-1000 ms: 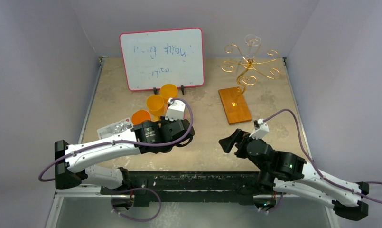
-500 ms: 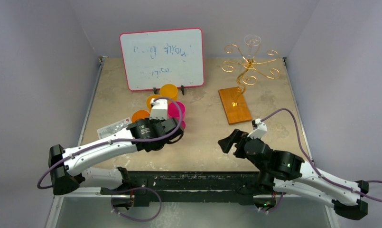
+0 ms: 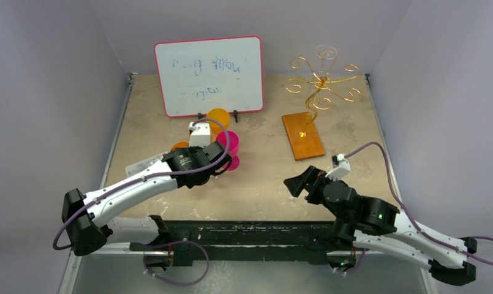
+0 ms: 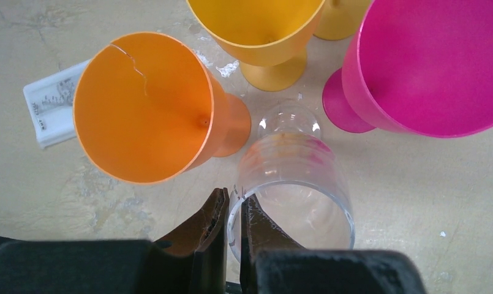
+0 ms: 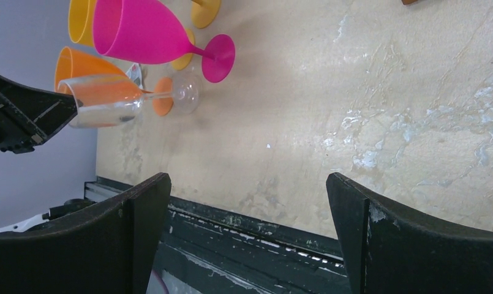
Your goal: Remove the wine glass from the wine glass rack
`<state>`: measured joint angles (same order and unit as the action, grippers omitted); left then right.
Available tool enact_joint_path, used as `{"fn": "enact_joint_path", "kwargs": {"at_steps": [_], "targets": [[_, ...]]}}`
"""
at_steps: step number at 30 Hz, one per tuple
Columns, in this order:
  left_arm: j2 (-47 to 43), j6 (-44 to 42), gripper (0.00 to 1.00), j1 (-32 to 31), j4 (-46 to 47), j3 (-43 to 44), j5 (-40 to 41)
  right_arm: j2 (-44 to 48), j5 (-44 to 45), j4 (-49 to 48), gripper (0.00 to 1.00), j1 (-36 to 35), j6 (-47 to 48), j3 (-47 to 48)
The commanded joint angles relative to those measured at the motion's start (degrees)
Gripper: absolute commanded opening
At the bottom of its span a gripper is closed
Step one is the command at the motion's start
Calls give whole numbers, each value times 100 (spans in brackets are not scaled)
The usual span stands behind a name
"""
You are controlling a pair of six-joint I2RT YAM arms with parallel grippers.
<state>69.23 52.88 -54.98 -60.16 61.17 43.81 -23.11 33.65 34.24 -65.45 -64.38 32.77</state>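
Clear wine glass point(image 4: 299, 177) pinched at its rim by closed left gripper point(image 4: 234, 199), lower centre; right gripper point(image 5: 250, 205) spread wide, seemingly empty.

Whiteboard point(image 3: 209, 76) stands at rear left of table point(image 3: 262, 177). Wine glass rack point(image 3: 303, 136) stands rear right, with a wine glass point(image 3: 325, 55) on its far side. Plastic goblets point(image 3: 218, 117) and a second wine glass point(image 4: 293, 184) cluster before the whiteboard. A flat packet point(image 3: 139, 166) lies left of them.

pale lilac walls point(image 3: 54, 92), mottled beige tabletop point(image 3: 268, 174), soft even light
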Motion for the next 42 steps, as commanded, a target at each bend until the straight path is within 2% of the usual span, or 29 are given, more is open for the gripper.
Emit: {"fn": "enact_joint_path", "kwargs": {"at_steps": [1, 5, 7, 11, 13, 16, 20, 23, 29, 31, 35, 42], "targets": [[-80, -56, 0, 195, 334, -108, 85, 104, 168, 30, 100, -16, -245, 68], [50, -105, 0, 327, 424, -114, -154, 82, 186, 22, 100, -9, -237, 72], [73, -141, 6, 334, 513, -81, -316, 51, 186, 37, 100, -7, -249, 84], [68, -105, 7, 330, 305, 88, -316, -12, 182, 47, 100, -12, -258, 81], [-10, -69, 7, 332, 190, 208, -326, -41, 186, 47, 100, -5, -259, 81], [-97, -65, 0, 333, -5, 398, -428, -70, 207, 64, 100, -12, -268, 90], [-24, -155, 0, 330, -220, 696, -763, -73, 350, 282, 100, -13, -526, 170], [161, -86, 0, 350, -457, 723, -499, 2, 399, 345, 100, -9, -600, 170], [425, -132, 0, 469, -315, 581, -473, 159, 413, 329, 100, -11, -641, 129], [470, -163, 4, 492, -303, 595, -455, 177, 409, 336, 100, -6, -648, 122], [465, -211, 22, 521, -281, 666, -425, 152, 403, 331, 100, -13, -643, 125], [269, -257, 24, 526, -214, 676, -373, 79, 503, 231, 100, -12, -444, 141]]}}
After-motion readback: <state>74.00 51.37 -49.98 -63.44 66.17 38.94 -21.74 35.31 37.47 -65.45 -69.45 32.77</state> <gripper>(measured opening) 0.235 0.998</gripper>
